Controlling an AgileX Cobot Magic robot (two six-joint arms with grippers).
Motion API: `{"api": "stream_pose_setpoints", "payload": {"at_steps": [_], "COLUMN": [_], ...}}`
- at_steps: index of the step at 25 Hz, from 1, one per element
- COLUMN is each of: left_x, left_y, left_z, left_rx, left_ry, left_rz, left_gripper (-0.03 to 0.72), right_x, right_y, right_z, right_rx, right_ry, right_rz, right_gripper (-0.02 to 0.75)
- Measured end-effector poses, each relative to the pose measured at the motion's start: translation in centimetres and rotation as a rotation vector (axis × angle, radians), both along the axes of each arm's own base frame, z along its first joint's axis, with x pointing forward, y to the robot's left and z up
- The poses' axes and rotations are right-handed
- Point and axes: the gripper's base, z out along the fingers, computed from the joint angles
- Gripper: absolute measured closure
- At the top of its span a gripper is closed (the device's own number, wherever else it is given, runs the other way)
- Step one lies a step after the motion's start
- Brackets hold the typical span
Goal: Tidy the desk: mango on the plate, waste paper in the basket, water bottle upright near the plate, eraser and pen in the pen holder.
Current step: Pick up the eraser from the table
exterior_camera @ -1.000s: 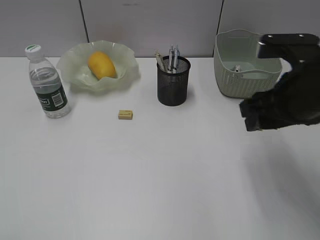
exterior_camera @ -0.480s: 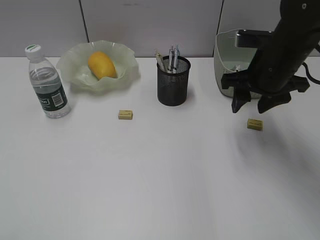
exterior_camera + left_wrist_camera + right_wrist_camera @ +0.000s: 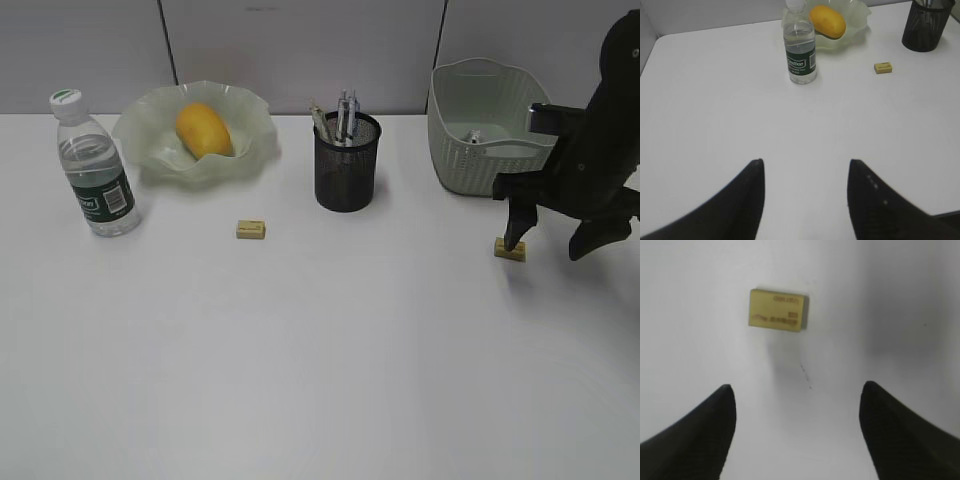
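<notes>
Over on the right, the black right hand hangs low above the broad white counter, its two fingers spread wide apart with nothing between them. One fingertip partly hides a small tan rectangular eraser in the exterior view; whether it touches, I cannot tell. From the right wrist camera that eraser lies flat on the counter, dark print on its top face, ahead of the open fingers and toward the left one, clear of both.

A second small tan eraser lies in the middle-left of the counter, well apart from the first, in front of the gap between dish and cup.

The smooth yellow oval mango rests inside the pale green wavy-rimmed glassy plate at the back left. Just left of the plate, the small clear plastic water bottle with a dark green label and white cap stands upright. The black wire-mesh cylindrical pen holder stands at centre back with pens sticking out of its top. The pale green woven-sided plastic basket sits at the back right, something small and pale inside, too small to tell what.

The left hand shows only in its wrist view: fingers parted, empty, above bare counter, with the bottle well ahead.
</notes>
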Motion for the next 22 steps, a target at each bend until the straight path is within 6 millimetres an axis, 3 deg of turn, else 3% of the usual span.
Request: {"api": "stream_pose_setpoints", "payload": {"at_steps": [7, 16, 22], "left_x": [0.0, 0.0, 0.0], "left_y": [0.0, 0.0, 0.0], "left_z": [0.0, 0.0, 0.0], "left_rx": [0.0, 0.001, 0.002], "left_ry": [0.0, 0.0, 0.0], "left_rz": [0.0, 0.001, 0.002], "left_gripper": [0.282, 0.283, 0.284], "right_x": [0.9, 3.7, 4.0], "right_y": [0.1, 0.6, 0.6], "right_z": [-1.5, -3.0, -4.3], "right_rx": [0.004, 0.002, -0.004], "right_ry": [-0.015, -0.002, 0.03], "right_rz": [-0.003, -0.002, -0.001], "right_gripper": [0.132, 0.143, 0.148]}}
